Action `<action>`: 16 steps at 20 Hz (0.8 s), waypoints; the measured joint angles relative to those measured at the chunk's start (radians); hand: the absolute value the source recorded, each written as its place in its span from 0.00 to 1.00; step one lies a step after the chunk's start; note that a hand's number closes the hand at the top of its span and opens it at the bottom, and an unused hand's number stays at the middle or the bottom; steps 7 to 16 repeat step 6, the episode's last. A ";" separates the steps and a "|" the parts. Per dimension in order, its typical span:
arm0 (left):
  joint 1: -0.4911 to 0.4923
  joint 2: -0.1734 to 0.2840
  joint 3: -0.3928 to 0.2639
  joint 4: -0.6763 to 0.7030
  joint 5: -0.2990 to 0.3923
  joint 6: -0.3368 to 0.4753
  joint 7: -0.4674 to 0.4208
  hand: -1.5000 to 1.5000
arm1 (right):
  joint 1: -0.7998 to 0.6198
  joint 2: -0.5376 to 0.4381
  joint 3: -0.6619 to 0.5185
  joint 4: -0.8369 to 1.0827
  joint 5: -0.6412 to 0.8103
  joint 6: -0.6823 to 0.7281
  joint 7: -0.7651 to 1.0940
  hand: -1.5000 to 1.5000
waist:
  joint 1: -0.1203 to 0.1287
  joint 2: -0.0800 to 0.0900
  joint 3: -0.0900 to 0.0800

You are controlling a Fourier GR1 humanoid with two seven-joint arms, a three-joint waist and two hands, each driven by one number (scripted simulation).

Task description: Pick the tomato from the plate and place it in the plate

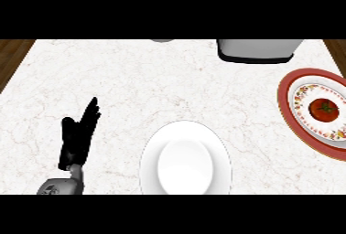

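A red tomato [324, 109] with a green stem lies in the middle of a red-rimmed, flower-patterned plate [289, 98] at the counter's right edge. A plain white plate [186, 157] sits at the lower middle of the counter with nothing on it. My left hand [78, 139] shows at the lower left, open with fingers straight and pointing away, resting well to the left of the white plate. My right hand is out of sight.
A grey appliance [258, 49] with a dark base stands at the back right of the white marble counter [155, 82]. A small grey object [162, 40] peeks in at the back middle. Dark wood flooring borders the counter at both back corners.
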 measured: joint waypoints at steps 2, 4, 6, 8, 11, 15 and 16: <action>0.006 0.010 0.003 -0.013 0.003 -0.008 0.006 0.50 | 0.004 -0.004 -0.010 0.004 -0.008 -0.010 0.007 0.00 | 0.004 0.000 0.001; 0.006 0.009 0.004 -0.012 0.007 -0.011 0.006 0.50 | 0.014 -0.009 -0.014 0.004 -0.012 -0.012 0.005 0.00 | 0.003 0.000 0.001; 0.005 0.005 0.000 -0.015 0.003 -0.008 0.007 0.50 | 0.026 -0.004 -0.013 0.003 -0.010 -0.027 -0.002 0.00 | 0.004 0.001 0.001; 0.005 0.005 0.000 -0.015 0.003 -0.008 0.007 0.50 | 0.026 -0.004 -0.013 0.003 -0.010 -0.027 -0.002 0.00 | 0.004 0.001 0.001; 0.005 0.005 0.000 -0.015 0.003 -0.008 0.007 0.50 | 0.026 -0.004 -0.013 0.003 -0.010 -0.027 -0.002 0.00 | 0.004 0.001 0.001; 0.005 0.005 0.000 -0.015 0.003 -0.008 0.007 0.50 | 0.026 -0.004 -0.013 0.003 -0.010 -0.027 -0.002 0.00 | 0.004 0.001 0.001; 0.005 0.005 0.000 -0.015 0.003 -0.008 0.007 0.50 | 0.026 -0.004 -0.013 0.003 -0.010 -0.027 -0.002 0.00 | 0.004 0.001 0.001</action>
